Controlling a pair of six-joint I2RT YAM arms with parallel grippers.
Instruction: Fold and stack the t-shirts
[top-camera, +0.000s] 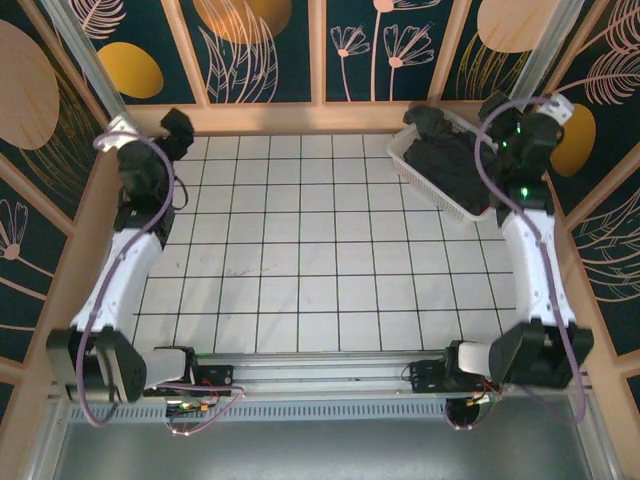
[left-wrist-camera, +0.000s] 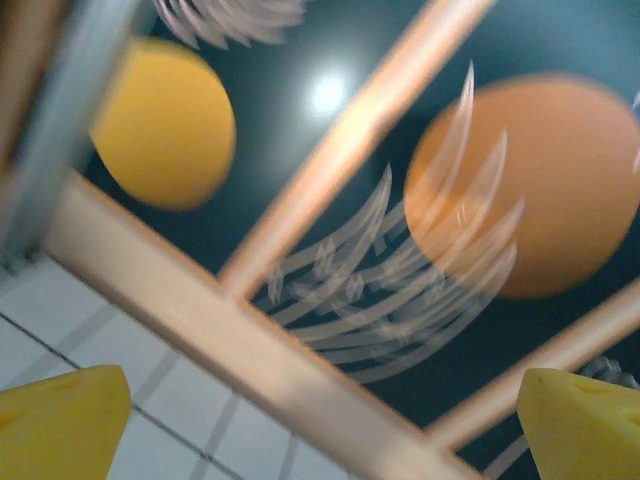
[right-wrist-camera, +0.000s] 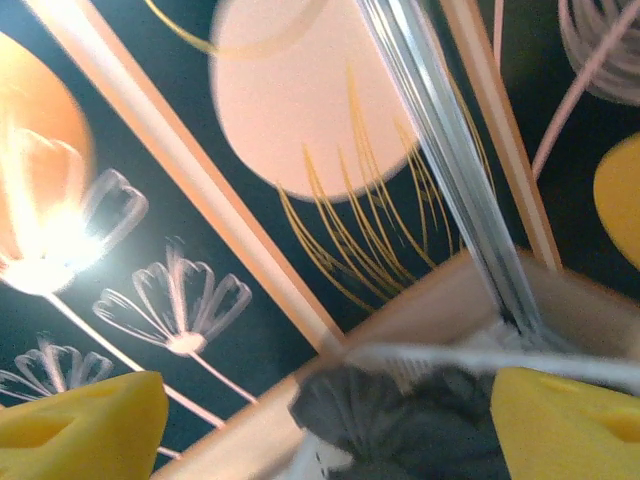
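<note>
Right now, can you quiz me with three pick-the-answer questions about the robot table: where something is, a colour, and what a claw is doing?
1. Where is the dark cloth?
A. in the white basket
B. spread flat mid-table
C. on the floor

2. What colour are the left claw fingers?
A. blue
B. yellow
C. black

3. The left claw is:
A. shut on cloth
B. shut on nothing
C. open and empty

Answers:
1 A: the top view shows it heaped in the basket at the far right.
2 B: the left wrist view shows both fingers yellow.
3 C: the fingers sit wide apart with nothing held between them.
</note>
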